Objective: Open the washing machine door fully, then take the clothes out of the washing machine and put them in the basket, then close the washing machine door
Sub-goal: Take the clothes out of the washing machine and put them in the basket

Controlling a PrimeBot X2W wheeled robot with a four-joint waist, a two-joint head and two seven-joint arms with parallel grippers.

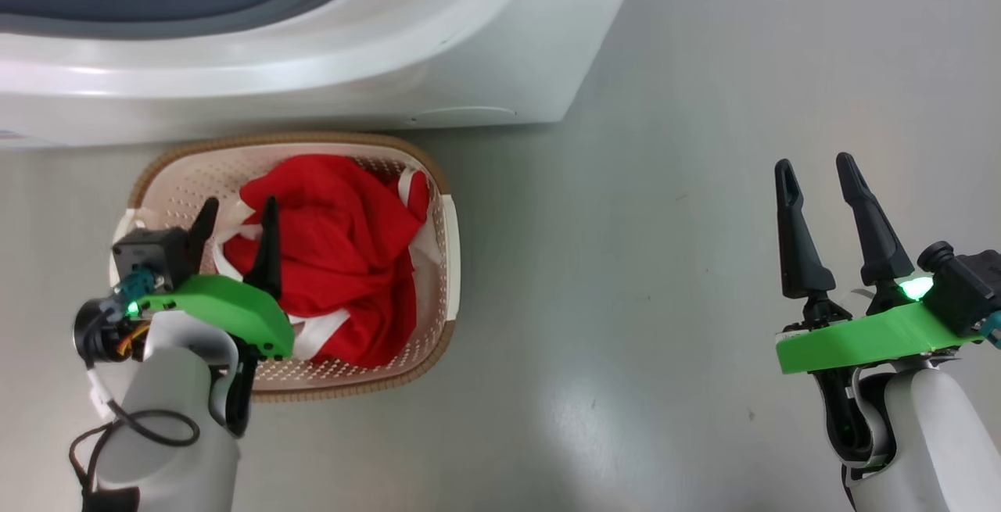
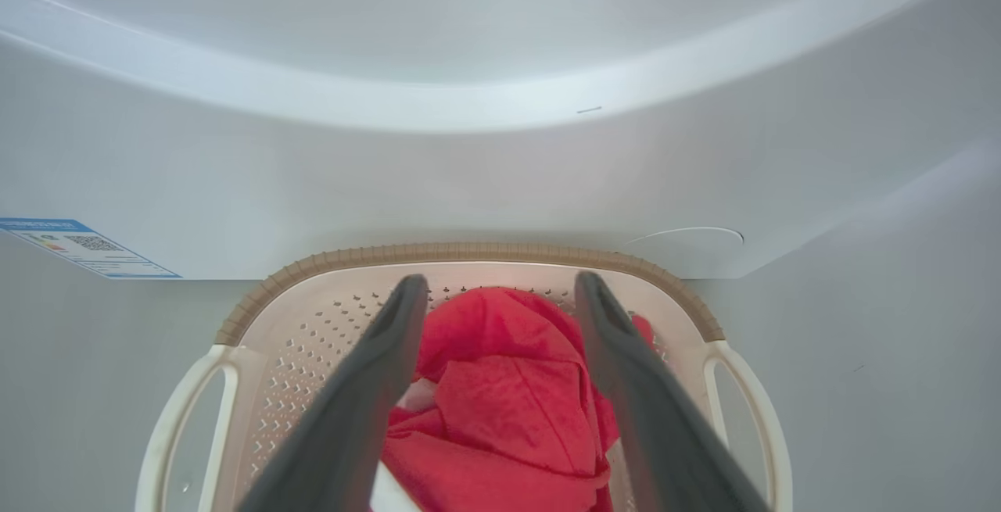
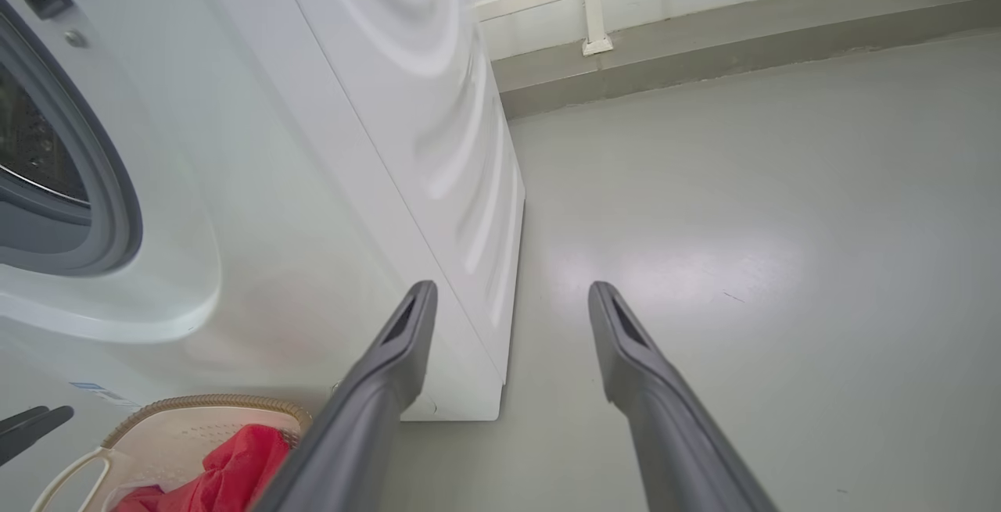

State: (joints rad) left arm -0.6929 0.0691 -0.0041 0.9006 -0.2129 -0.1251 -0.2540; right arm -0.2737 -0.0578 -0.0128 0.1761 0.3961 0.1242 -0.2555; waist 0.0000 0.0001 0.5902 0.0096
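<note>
The white washing machine (image 1: 469,43) fills the top of the head view, and its grey gasket (image 3: 117,207) and drum opening sit at the left of the right wrist view. The washing machine door is out of view. Against the machine's foot stands the cream basket (image 1: 447,246) with a brown rim, holding the red clothes (image 1: 336,254) with white bands. My left gripper (image 1: 240,203) hangs open just above the basket's left half, its fingers (image 2: 375,387) apart over the clothes (image 2: 500,387), holding nothing. My right gripper (image 1: 815,162) is open over bare floor, far right of the basket.
Grey floor (image 1: 626,301) spreads to the right of the basket and machine. A blue label (image 2: 78,246) sits low on the machine's front. A low kerb and a white fence post (image 3: 594,35) stand behind the machine's far side.
</note>
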